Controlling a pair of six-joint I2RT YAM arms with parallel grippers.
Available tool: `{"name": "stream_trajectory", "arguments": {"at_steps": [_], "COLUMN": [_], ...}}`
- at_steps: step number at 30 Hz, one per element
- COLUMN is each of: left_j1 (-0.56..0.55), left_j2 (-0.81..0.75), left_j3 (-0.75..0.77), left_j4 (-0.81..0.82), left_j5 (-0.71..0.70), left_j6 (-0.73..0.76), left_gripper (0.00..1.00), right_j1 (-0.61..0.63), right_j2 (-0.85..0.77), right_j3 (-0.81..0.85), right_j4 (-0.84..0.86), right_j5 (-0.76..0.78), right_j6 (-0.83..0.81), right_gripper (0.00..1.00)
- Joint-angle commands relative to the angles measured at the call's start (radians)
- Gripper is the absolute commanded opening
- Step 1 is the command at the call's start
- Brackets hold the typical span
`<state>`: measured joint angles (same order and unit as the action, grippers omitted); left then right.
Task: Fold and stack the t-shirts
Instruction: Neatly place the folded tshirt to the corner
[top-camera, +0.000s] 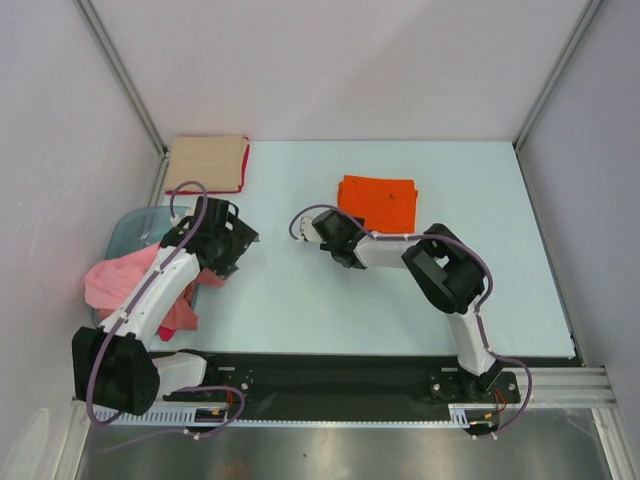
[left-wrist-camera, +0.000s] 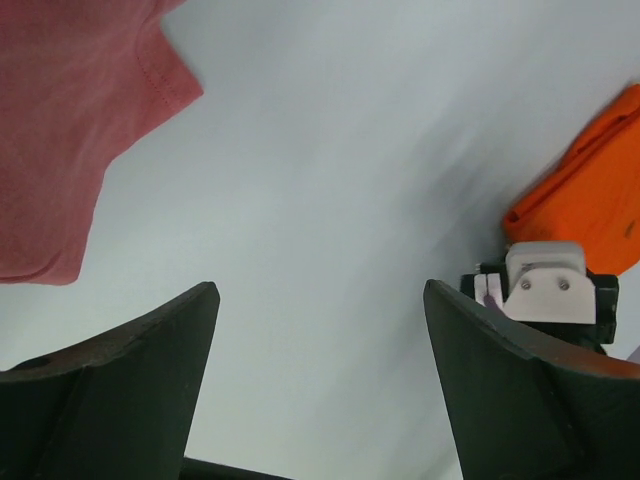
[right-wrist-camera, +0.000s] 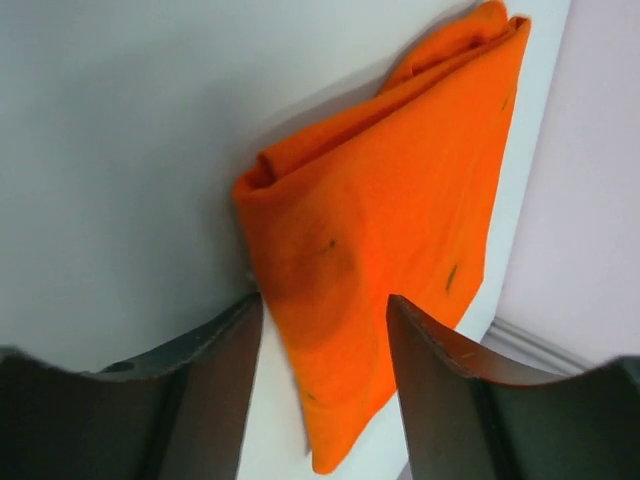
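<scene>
Tub: one, translucent blue-green, set at the left edge of the table, beside the left arm.
Tub contents: crumpled pink cloth, shading to red, is seen spilling over the near rim onto the table. The number of garments in this heap cannot be told.
Orange t-shirt: one, folded into a rectangle, laid flat on the table towards the far side, outside any container.
Tan t-shirt: one, folded, placed in the far left corner, beyond the tub.
Red t-shirt: one, seen only as a thin edge under the tan t-shirt, along its right and near sides.
Stacks counted: one, of two shirts.
Left gripper: fingers are spread wide and nothing is held. Only bare table is seen between them. It is positioned just beside the pink cloth.
Right gripper: fingers are set moderately apart over a corner of the orange t-shirt. Bare table shows beside the cloth, and no grip on it is observed.
</scene>
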<state>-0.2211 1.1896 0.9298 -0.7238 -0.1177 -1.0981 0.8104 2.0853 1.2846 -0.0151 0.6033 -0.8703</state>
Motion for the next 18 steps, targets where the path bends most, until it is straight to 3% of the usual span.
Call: {"name": "stream_trajectory", "arguments": {"at_steps": [1,5,6,9,12,15,18], "left_j1": [0.019,0.017,0.017,0.017,0.017,0.014,-0.004], "left_j2": [0.047,0.129,0.175,0.313,0.442,0.582,0.662], "left_j3": [0.052,0.07,0.076,0.107,0.184,0.257,0.276], "left_j4": [-0.014,0.056,0.075,0.182,0.29,0.409,0.652], "left_j5": [0.042,0.094,0.105,0.171,0.291,0.412,0.443], "left_j6": [0.017,0.018,0.021,0.038,0.107,0.084,0.034], "left_gripper": [0.9,0.91,0.91,0.94,0.94,0.94,0.94], "right_j1": [-0.046,-0.06,-0.062,-0.071,-0.088,-0.102,-0.12], "right_j2": [0.055,0.045,0.029,-0.013,-0.07,-0.126,-0.175], "right_j3": [0.038,0.05,0.061,0.052,0.038,0.01,-0.019], "right_j4": [-0.02,-0.032,-0.054,-0.078,-0.082,-0.078,-0.065], "right_j5": [-0.054,-0.108,-0.123,-0.195,-0.246,-0.286,-0.318], "right_j6": [-0.041,-0.049,-0.05,-0.024,0.017,0.039,0.065], "right_gripper": [0.57,0.32,0.2,0.06,0.0,0.0,0.0]}}
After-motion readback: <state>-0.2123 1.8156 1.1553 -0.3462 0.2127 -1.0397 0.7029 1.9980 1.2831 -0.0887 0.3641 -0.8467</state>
